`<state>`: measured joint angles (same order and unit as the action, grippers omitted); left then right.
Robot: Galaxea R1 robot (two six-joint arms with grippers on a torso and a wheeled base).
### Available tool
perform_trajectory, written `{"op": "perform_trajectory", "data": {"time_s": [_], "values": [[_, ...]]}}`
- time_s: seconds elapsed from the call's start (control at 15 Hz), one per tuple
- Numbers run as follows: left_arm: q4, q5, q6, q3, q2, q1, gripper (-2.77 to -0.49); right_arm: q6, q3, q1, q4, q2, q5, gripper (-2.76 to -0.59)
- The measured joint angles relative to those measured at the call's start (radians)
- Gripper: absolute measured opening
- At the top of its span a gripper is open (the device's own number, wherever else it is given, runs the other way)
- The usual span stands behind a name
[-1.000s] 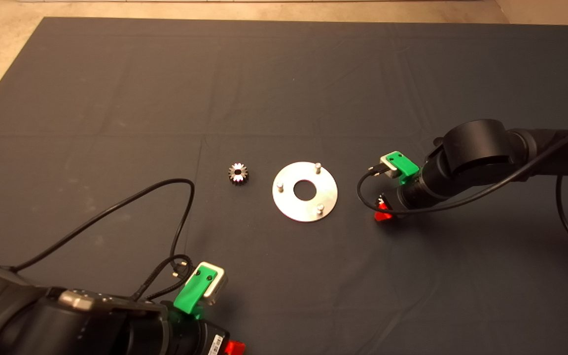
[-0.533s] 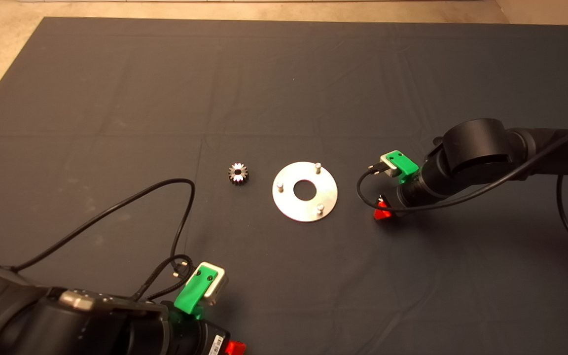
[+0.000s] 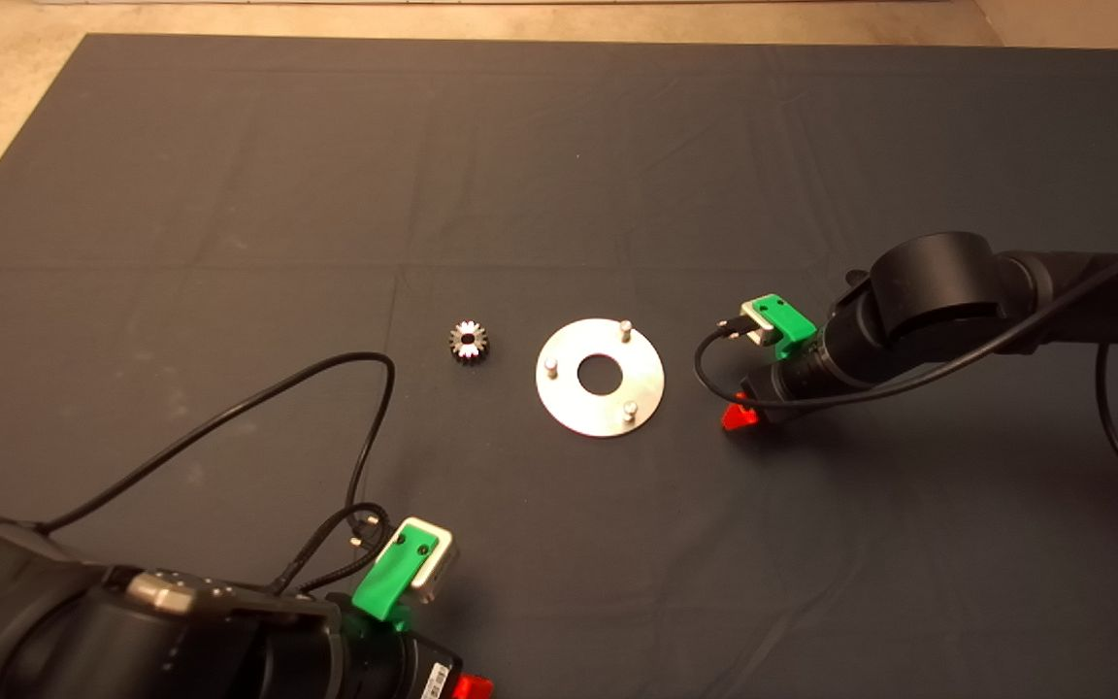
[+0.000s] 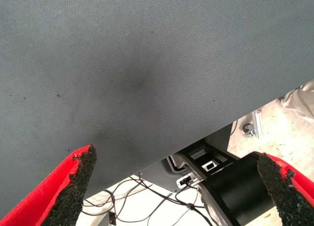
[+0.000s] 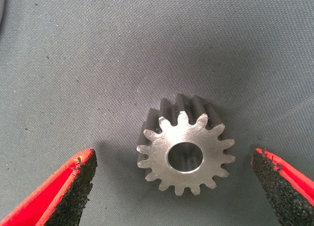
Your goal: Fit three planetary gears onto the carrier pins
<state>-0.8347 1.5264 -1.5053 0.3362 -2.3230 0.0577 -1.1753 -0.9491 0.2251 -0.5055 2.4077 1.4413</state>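
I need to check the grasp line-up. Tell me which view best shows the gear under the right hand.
The right wrist view: the gear lies flat between the open right hand, teeth and bore clear. The head view hides it under that arm; the left wrist view shows only mat.

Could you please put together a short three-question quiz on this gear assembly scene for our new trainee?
1. True or false: a planetary gear already sits on one of the carrier pins.
2. Multiple choice: the gear in the right wrist view lies
A. clamped by shut fingers
B. flat on the mat, between the open fingers of the right gripper, touching neither
C. on the disc
3. Short answer: on which side of the disc does the other gear lie in the head view, and where is the left gripper?

Key
1. False: all three pins are bare.
2. B
3. Left of the disc, apart from it; the left gripper is open at the mat's near edge.
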Motion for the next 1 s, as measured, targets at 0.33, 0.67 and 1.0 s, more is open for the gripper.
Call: {"op": "perform_trajectory", "data": {"time_s": [0.33,0.67,1.0], "values": [[0.0,0.0,-0.001,0.0,-0.004,0.0,-0.9,0.0,0.0,0.0,0.0,0.0,-0.001,-1.21],[0.0,0.0,-0.001,0.0,-0.004,0.0,-0.9,0.0,0.0,0.0,0.0,0.0,-0.001,-1.36],[0.0,0.0,-0.001,0.0,-0.005,0.0,-0.9,0.0,0.0,0.0,0.0,0.0,-0.001,-1.53]]}}
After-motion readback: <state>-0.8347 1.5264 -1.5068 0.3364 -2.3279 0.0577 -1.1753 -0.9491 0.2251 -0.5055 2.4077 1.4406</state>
